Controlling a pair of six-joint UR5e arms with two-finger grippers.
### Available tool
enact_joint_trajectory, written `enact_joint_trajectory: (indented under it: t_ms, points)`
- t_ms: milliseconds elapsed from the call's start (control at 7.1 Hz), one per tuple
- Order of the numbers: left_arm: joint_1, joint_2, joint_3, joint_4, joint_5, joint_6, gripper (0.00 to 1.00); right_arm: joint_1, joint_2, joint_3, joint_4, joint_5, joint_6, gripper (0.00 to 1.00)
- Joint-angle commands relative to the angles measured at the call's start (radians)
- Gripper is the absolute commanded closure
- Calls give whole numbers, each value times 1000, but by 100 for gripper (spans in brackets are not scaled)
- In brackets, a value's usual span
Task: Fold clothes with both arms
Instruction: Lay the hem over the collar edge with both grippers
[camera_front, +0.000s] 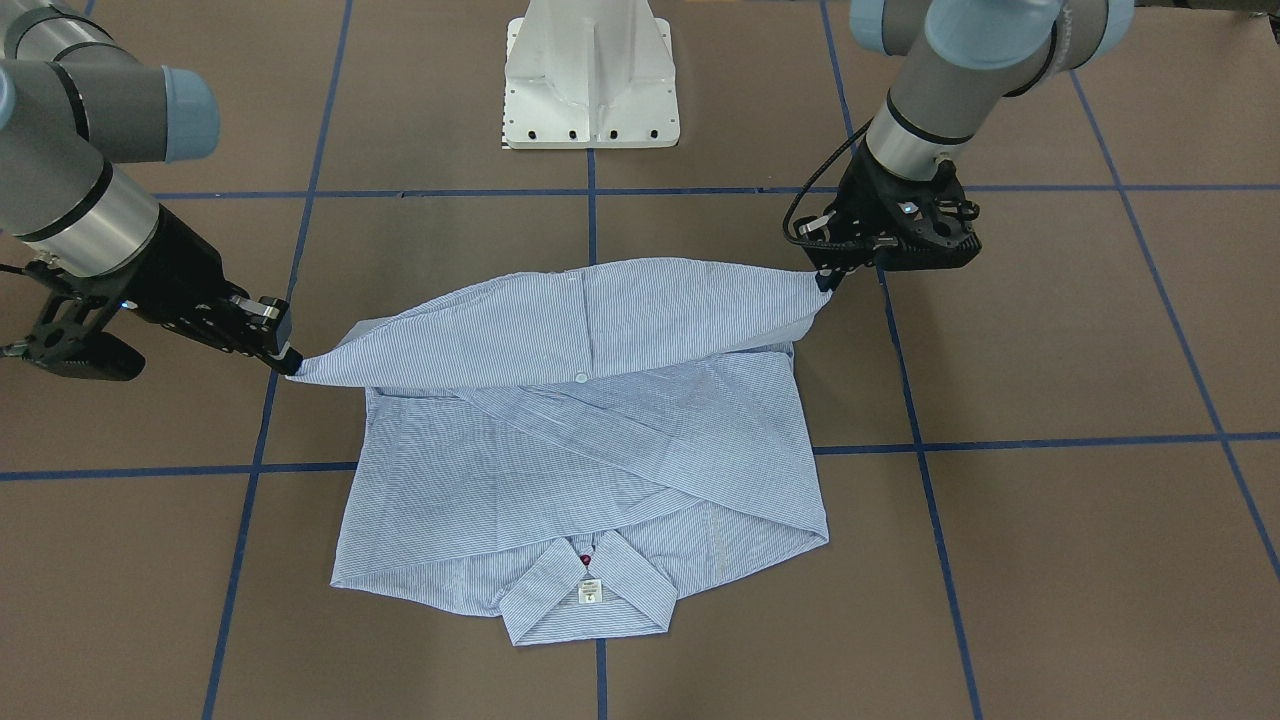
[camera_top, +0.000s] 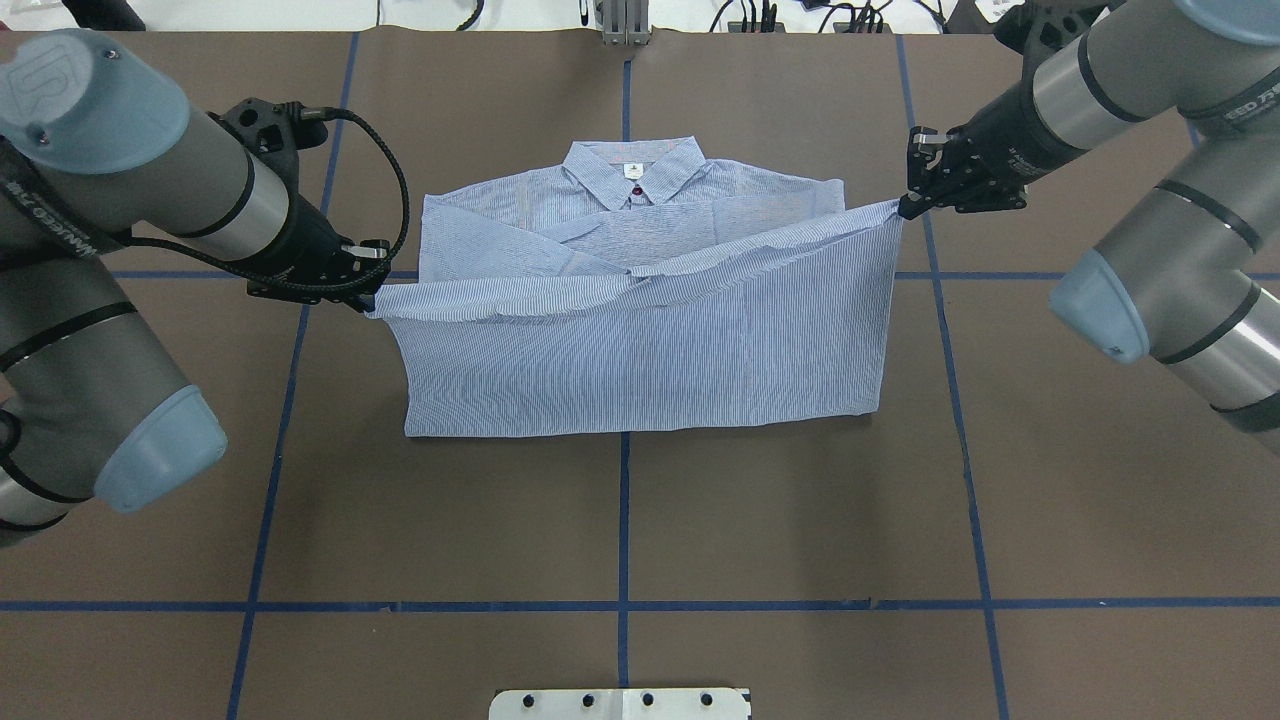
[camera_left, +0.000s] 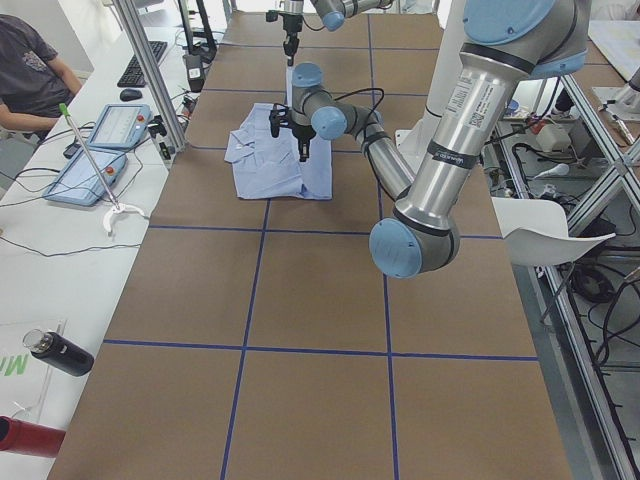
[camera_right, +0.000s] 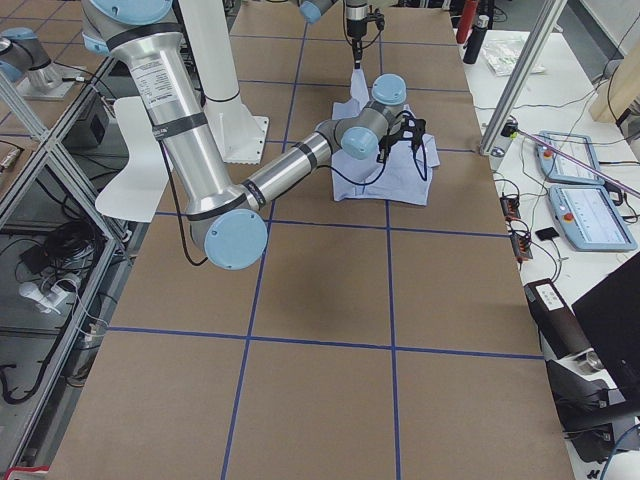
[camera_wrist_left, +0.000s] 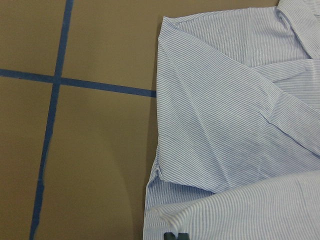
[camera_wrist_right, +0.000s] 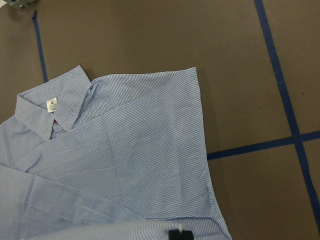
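The light blue striped shirt (camera_top: 640, 330) lies on the brown table with its collar (camera_top: 633, 170) and white neck label on the far side and its sleeves folded across the body. Its near hem is lifted off the table and stretched between the two grippers. My left gripper (camera_top: 372, 302) is shut on the hem's left corner, and the right gripper (camera_top: 903, 208) is shut on the right corner. In the front-facing view the raised hem (camera_front: 570, 320) arches over the lower body, between the left gripper (camera_front: 826, 280) and the right gripper (camera_front: 290, 362).
The white pedestal base (camera_front: 592, 75) stands at the robot's side of the table. Blue tape lines (camera_top: 624, 520) cross the brown surface. In the left side view a seated person (camera_left: 30, 80), control tablets (camera_left: 105, 150) and bottles (camera_left: 55, 352) line a white bench beside the table.
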Motion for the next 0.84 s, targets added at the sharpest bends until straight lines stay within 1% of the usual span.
enact_joint_trajectory:
  t_ms: [0,141,282,563,704]
  points:
    - [-10,-40,80,-47,1,1,100,11,90,-106,4,-7,-3,100]
    - [-29,-44,113,-81,1,1,100,14,146,-178,4,-9,-5,100]
    - [-61,-60,130,-87,-1,1,100,14,179,-218,4,-10,-5,100]
    - [-98,-98,189,-94,1,1,100,20,199,-255,7,-19,-5,100]
    - [-102,-127,223,-95,1,0,100,23,217,-290,35,-27,-5,100]
